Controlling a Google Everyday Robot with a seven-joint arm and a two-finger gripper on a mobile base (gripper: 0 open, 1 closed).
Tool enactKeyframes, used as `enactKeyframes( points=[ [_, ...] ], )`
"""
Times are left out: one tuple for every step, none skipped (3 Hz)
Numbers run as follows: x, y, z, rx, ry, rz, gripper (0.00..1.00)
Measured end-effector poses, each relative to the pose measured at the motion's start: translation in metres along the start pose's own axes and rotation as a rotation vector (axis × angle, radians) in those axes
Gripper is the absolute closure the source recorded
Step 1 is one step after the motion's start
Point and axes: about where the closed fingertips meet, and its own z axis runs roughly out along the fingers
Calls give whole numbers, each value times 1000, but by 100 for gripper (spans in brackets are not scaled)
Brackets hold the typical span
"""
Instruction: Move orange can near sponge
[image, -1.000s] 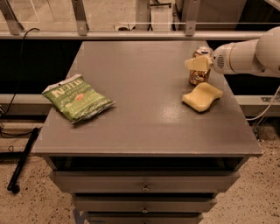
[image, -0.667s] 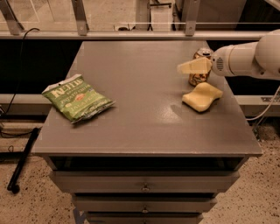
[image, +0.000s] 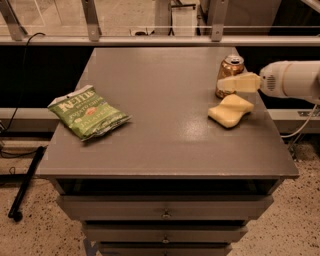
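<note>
1. The bag (image: 89, 117), green and crinkled, lies flat at the left of the surface (image: 165, 90), well apart from everything else; it is no part of my job
2. The can (image: 231, 67) stands upright at the right rear of the surface, just behind the sponge. I judge it light and thin-walled: stiff enough to take a moderate squeeze, but it would dent under a hard clamp. Its smooth metal looks slippery, and being narrow it would tip if pushed high up. The best hold, I think, is from the side across the middle of the body, below the top rim and above the base
3. In looks, the can is small and shiny copper-orange with a pale pattern, a silver top and bright glints on its shoulder
4. The sponge (image: 231, 110) is pale yellow, flat, with rounded corners and a pinched waist. It lies just in front of the can; I cannot tell whether the two touch. It looks soft, so the can belongs on the surface beside it, not on top, where it would wobble
5. My end effector (image: 235, 83) extends in from the right edge at the can's mid-height and overlaps the can's lower front. It is released, but I cannot tell whether it touches the can. With the can this near the sponge, the job looks close to done
</note>
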Motion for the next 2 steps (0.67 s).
enactKeyframes(
  points=[
    [-11, -52, -65, 69, -95, -59, 0],
    [-9, -47, -59, 60, -87, -58, 0]
  ],
)
